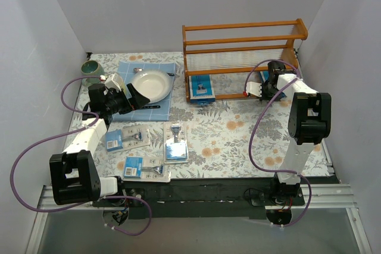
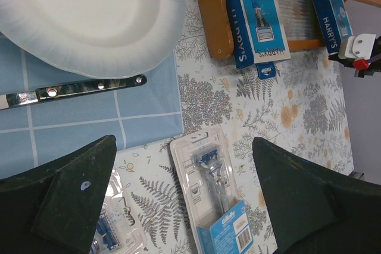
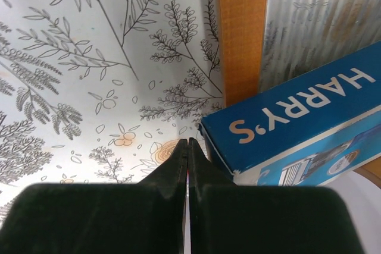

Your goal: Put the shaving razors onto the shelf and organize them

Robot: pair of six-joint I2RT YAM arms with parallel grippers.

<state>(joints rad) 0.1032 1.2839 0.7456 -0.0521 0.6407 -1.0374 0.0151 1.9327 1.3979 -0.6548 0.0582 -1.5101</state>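
Observation:
The orange-brown shelf point(image 1: 244, 46) stands at the back right. One shaving razor pack point(image 1: 202, 89) leans on its lowest tier, and a second blue pack point(image 3: 297, 123) leans near the right post. Several more razor packs lie flat on the table: one in the middle point(image 1: 175, 141), one at the left point(image 1: 128, 139) and one near the front edge point(image 1: 143, 168). My left gripper point(image 1: 138, 98) hovers open over the blue mat's edge. In its wrist view the middle pack point(image 2: 214, 197) lies between the spread fingers point(image 2: 59, 200). My right gripper point(image 3: 188, 147) is shut and empty, low beside the shelf's blue pack.
A white plate point(image 1: 150, 84) and a dark-handled utensil point(image 2: 71, 90) lie on a blue checked mat point(image 1: 128, 69). A green cup point(image 1: 91, 69) sits at the back left. White walls close in the floral tablecloth on three sides.

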